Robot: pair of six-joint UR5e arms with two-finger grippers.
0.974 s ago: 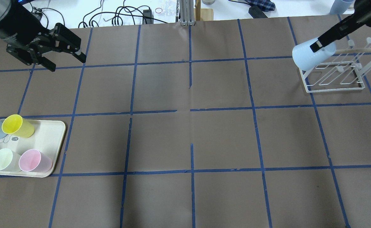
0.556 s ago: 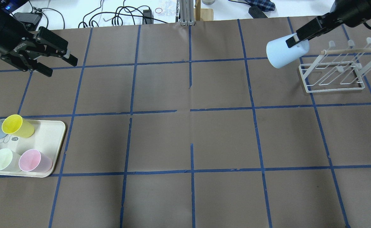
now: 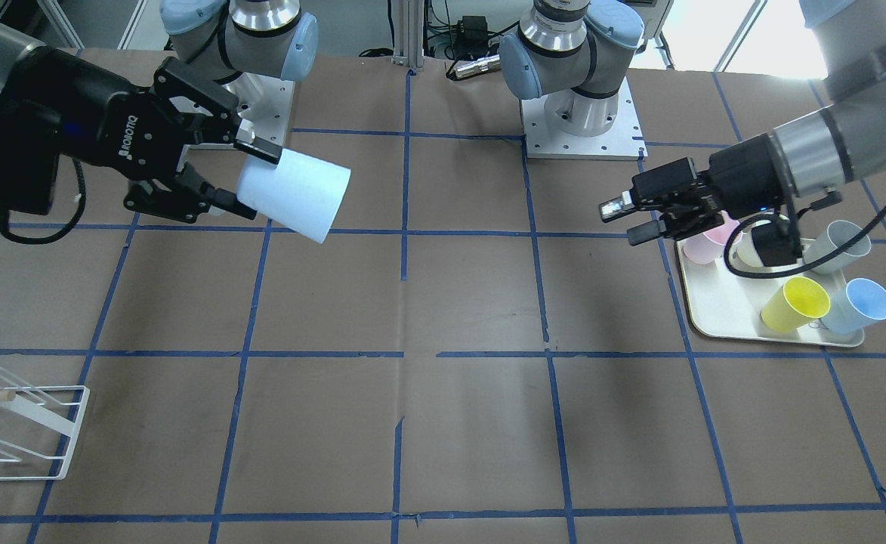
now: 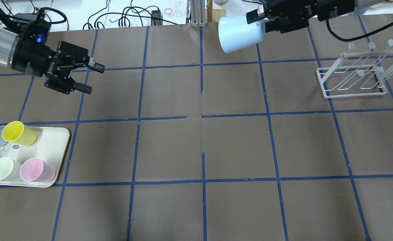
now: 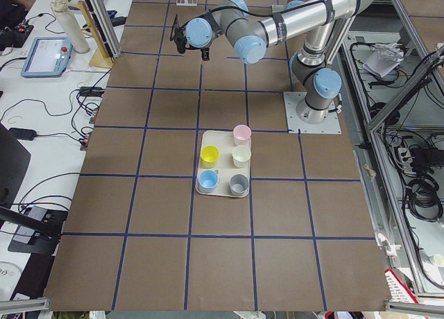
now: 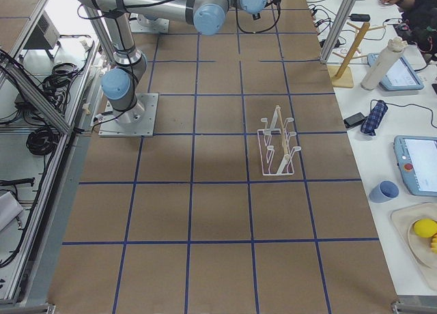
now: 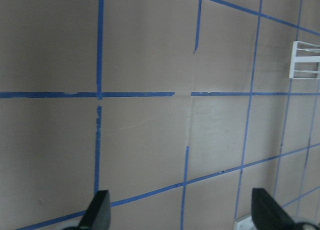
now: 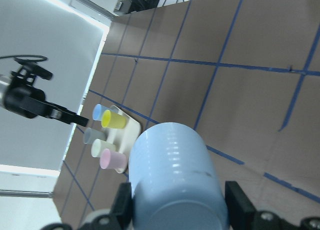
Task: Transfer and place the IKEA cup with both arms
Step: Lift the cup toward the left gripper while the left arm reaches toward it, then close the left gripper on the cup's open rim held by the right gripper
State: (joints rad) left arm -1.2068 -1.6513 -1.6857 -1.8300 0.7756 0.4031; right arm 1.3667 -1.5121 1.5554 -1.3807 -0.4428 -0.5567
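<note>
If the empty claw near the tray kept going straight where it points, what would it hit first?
Probably the bare table near its middle: the left gripper slants downward, its wrist camera showing mostly tabletop ahead. The IKEA cup seems off that line.

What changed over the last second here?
The right hand, shut on the IKEA cup, carried it away from the rack toward the table's middle. The left hand, open, swung inward to point toward it. Rack and tray stayed put.
</note>
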